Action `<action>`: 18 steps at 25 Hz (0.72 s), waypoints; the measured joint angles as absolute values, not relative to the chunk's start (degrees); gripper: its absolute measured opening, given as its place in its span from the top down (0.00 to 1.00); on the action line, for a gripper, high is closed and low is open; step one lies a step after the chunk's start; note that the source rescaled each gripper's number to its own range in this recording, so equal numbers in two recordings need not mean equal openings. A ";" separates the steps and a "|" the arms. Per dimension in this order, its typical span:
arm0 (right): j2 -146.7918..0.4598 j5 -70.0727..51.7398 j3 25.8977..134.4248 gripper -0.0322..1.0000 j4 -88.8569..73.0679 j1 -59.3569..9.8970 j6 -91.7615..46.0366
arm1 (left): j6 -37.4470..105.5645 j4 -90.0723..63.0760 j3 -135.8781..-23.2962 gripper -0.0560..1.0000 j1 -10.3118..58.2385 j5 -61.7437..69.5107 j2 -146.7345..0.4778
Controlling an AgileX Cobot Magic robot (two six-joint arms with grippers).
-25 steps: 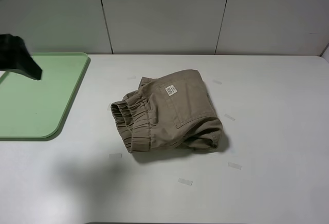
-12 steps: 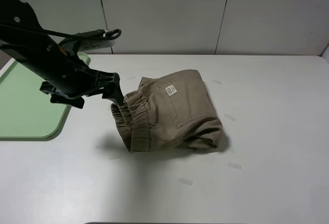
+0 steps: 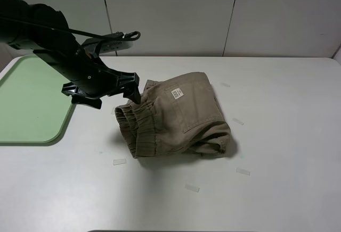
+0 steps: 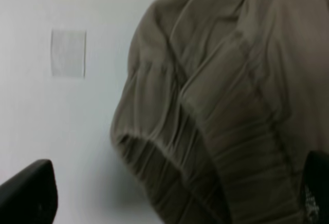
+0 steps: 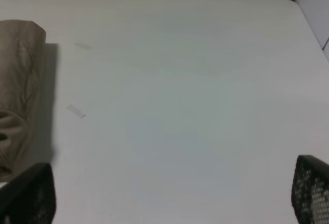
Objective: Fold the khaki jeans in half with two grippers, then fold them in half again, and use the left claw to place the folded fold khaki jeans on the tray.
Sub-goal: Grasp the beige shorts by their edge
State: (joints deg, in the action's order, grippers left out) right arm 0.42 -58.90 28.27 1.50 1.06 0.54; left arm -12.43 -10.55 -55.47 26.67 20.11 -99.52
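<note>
The folded khaki jeans (image 3: pixel 178 117) lie mid-table (image 3: pixel 277 136), with the waistband end facing the tray (image 3: pixel 32 104). The left gripper (image 3: pixel 134 88), spread and empty, hangs over that waistband end. The right gripper (image 5: pixel 164 193), also spread, is well apart.

A: Khaki jeans (image 3: pixel 176 117), cloth?
B: Yep. Woven cotton-type fabric, matt, soft creases; waistband gathered, ribbed. White label (image 3: pixel 177 93) is printed, paper or cloth, can't tell.
A: Tray (image 3: pixel 32 104)?
B: Pale-green plastic, smooth, slight sheen. Table (image 3: pixel 277 136) is smooth white, mostly matt. Tape bits (image 3: pixel 120 162) look like thin translucent film.
A: Grippers?
B: Left gripper (image 3: pixel 136 94) is black, matt, plastic-looking. Right gripper (image 5: pixel 167 198) has fingers (image 5: pixel 310 189) w/ fine dotted grip texture.
</note>
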 joint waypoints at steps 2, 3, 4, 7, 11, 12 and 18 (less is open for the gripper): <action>0.42 -58.90 28.27 0.00 1.50 1.06 0.54 | -12.53 -10.55 -56.51 0.06 26.67 19.98 -99.94; 0.42 -58.90 28.27 0.00 1.50 1.06 0.54 | -12.58 -10.55 -56.91 0.06 26.67 19.99 -99.94; 0.42 -58.90 28.27 0.00 1.50 1.06 0.54 | -12.58 -10.55 -57.21 0.06 26.67 19.88 -100.01; 0.42 -58.90 28.27 0.00 1.50 1.06 0.54 | -12.58 -10.55 -58.12 0.06 26.67 19.95 -100.20; 0.42 -58.90 28.27 0.00 1.50 1.06 0.54 | -12.52 -10.49 -58.26 0.06 26.67 20.17 -100.32; 0.42 -58.90 28.27 0.00 1.50 1.06 0.54 | -12.52 -10.44 -58.26 0.06 26.67 20.17 -100.38; 0.42 -58.90 28.27 0.00 1.50 1.06 0.54 | -12.52 -10.38 -59.00 0.05 27.28 18.78 -103.73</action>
